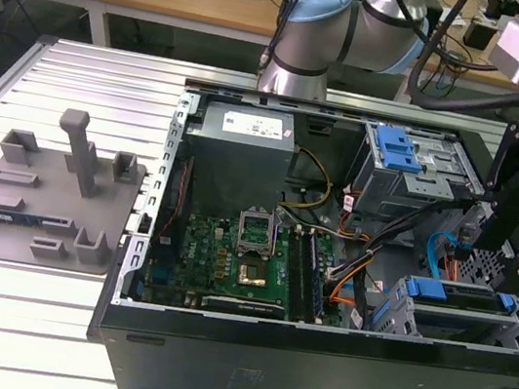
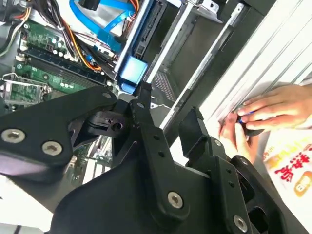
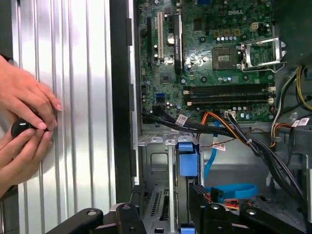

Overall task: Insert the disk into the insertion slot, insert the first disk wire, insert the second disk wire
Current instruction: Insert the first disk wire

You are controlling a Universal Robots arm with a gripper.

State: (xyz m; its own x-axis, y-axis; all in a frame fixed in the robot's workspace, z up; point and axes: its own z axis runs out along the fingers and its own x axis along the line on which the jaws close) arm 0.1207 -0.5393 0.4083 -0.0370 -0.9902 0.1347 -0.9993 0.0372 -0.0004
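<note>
gripper (image 2: 167, 105) hung low over the drive corner of the open case (image 1: 311, 370), at the exterior view's right. fingers (image 2: 153, 141) stood apart with nothing between them: released and empty.

directly past the fingertips lay the disk (image 3: 187, 158), seen edge-on, its blue carrier (image 2: 132, 70) showing at the mouth of the insertion slot (image 1: 399, 313). it looked seated in that low perforated cage. whether fully home could not be told. a blue flat cable (image 3: 234, 190) looped just beside the cage; one of its plug ends was visible.

handling, as a judgement: the drive would be stiff and dense for its bulk, with smooth metal faces that could slip in a pinch. the plastic carrier would flex a little. best hold would be across the two long edges on the carrier rails, clear of the label face and the connector end. it would be shock-sensitive, so no dropping or forcing.

beside the case, a person's hands (image 3: 24, 126) rested on the ribbed aluminium table (image 3: 73, 73), holding a small black round object (image 3: 19, 127).

farther in sat the motherboard (image 1: 229, 259), then the taller grey box with a blue latch (image 1: 407, 169) and the power supply (image 1: 242, 147). a grey fixture plate (image 1: 41, 200) lay well apart at the exterior view's left. the arm (image 1: 335, 29) rose behind the case.
</note>
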